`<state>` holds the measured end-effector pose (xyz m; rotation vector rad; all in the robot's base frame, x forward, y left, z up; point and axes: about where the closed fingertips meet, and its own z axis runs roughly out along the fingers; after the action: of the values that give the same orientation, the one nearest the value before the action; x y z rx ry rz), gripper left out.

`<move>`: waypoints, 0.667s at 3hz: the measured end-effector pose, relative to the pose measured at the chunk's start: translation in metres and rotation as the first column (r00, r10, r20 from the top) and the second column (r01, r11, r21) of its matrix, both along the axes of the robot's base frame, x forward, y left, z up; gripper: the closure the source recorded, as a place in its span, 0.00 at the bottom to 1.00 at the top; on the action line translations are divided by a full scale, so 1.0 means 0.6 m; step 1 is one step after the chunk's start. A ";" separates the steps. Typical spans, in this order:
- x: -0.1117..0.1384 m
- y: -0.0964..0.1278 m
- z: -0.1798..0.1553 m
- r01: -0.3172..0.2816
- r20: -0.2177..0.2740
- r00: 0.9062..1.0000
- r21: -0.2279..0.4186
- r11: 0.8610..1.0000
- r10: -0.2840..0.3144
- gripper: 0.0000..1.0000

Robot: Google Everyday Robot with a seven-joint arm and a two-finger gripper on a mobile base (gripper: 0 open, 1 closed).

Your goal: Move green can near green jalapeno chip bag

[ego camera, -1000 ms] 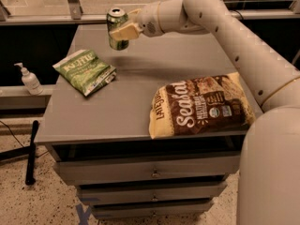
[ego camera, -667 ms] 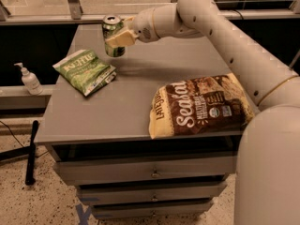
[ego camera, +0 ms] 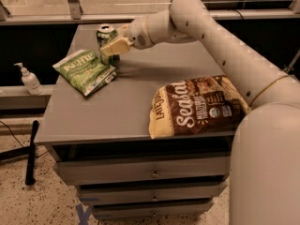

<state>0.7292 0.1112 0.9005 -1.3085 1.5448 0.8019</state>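
Upper left of the frame: can beside the bag.
Green jalapeno chip bag (ego camera: 84, 70) lies flat; just right of it the green can (ego camera: 106, 33) stands upright, with the gripper (ego camera: 113, 47) clenched round its middle (probably light, stiff and slick, so mid-wall suits).

Grey tabletop (ego camera: 136, 95), flat, rectangular. Green chip bag (ego camera: 84, 70) lies flat near the left edge. Large brown chip bag (ego camera: 199, 107) lies at the front right, its lower edge reaching the front rim. Green can (ego camera: 105, 33) is upright, just beside the green bag's far corner. The gripper (ego camera: 111, 47) is above the back left area, fingers (ego camera: 116, 45) clasping the can. Contact between can and tabletop unclear.
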 end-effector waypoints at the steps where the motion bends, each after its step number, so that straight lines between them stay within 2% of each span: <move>1: -0.008 0.012 -0.012 -0.020 -0.024 1.000 -0.008 1.000 0.020 0.82; 2: -0.010 0.017 -0.024 -0.028 -0.041 0.999 -0.022 0.999 0.027 0.59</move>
<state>0.7230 0.1215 0.8859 -1.3397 1.5749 0.8356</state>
